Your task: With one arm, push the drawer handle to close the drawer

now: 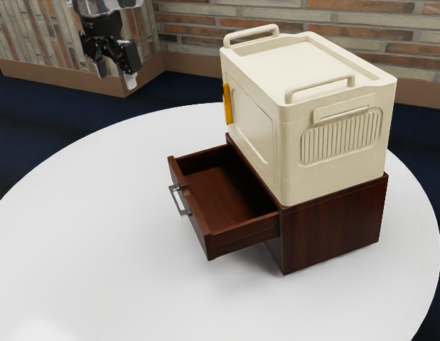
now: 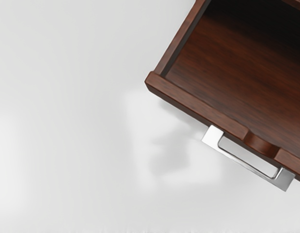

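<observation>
Brick facing (image 1: 291,15) lines the room behind the round white counter (image 1: 99,249), whose far rim curves past a dark wooden cabinet (image 1: 333,224) carrying a cream box (image 1: 308,117). The cabinet stands toward the counter's edge on the exterior view's right, and its drawer (image 1: 197,224) juts out toward the edge on the exterior view's left.

The metal handle (image 2: 246,165) sits on the outer face of that drawer front, over the counter between the cabinet and the exterior view's left edge. The end effector (image 1: 116,74) is released, its two fingers apart with nothing between them, raised well above the counter. From it, the handle lies lower and toward the counter's near edge in the exterior view. The bar's long axis is level and parallel to the drawer front, so the closing push should run square across it, toward the cabinet.

With only one arm to use, the next move is likely to be a descent on the handle's outer side, then a drive inward. Contact near the bar's middle should keep the drawer from skewing in its slides. Coming down too far inward could land the fingertips on the drawer's upper rim or inside it; spread fingers might also straddle the bar, so bringing them together first seems wise.
</observation>
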